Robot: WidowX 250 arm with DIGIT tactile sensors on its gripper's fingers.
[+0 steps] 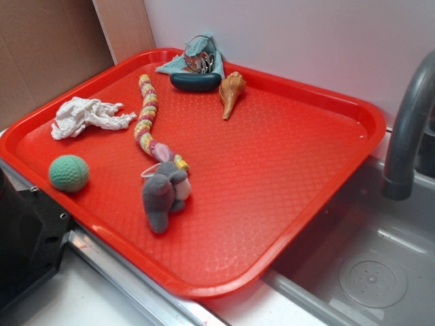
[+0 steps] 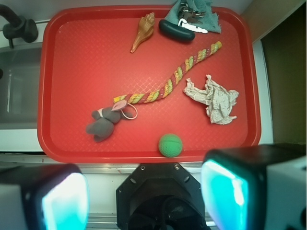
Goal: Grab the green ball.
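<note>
We see the green ball sitting on the red tray, close to the tray's near-left rim in the exterior view. In the wrist view the same ball lies just inside the tray's bottom edge, roughly centred between our two fingers.

Gripper is wide open, holding nothing. Its two fingers, left pad and right pad, fill the bottom of the wrist view, blurred, glowing cyan on their inner faces. They sit off the tray, on the near side of its rim; the ball is apart from both.

Other items on the tray:
- grey plush bunny, lying on its side just right of the ball, not touching it
- braided multicolour rope, running from the bunny's head toward the far corner
- crumpled white paper, left side, well apart from the ball
- conch shell, far side
- dark green oblong object next to the shell, with a teal cloth behind it in the corner

Grey faucet and sink are to the right of the tray.
</note>
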